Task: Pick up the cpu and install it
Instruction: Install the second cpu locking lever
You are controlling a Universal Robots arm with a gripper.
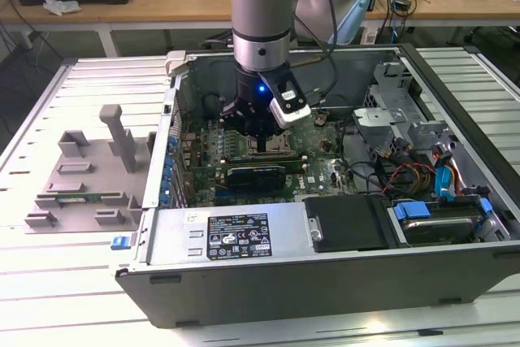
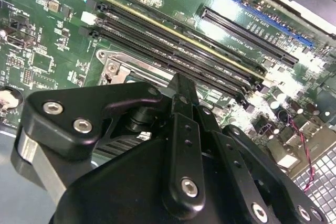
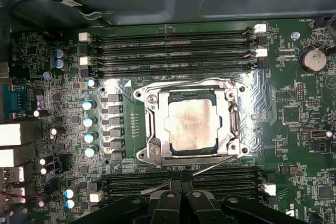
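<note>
Cpu (image 3: 192, 125) seated in socket (image 3: 149, 129), frame centre; gripper (image 3: 181, 195) just above board, fingers shut.

Little print can be read clearly. A black-and-white label (image 1: 237, 236) with rows of tiny symbols lies on the metal cover along the near edge of the computer case (image 1: 325, 298) in the exterior view. In the first wrist view, fine white lettering and a small triangle sign (image 3: 329, 82) stand on the green motherboard (image 3: 294, 145), too small to make out; the cpu (image 3: 193, 124) top looks smeared.
</note>
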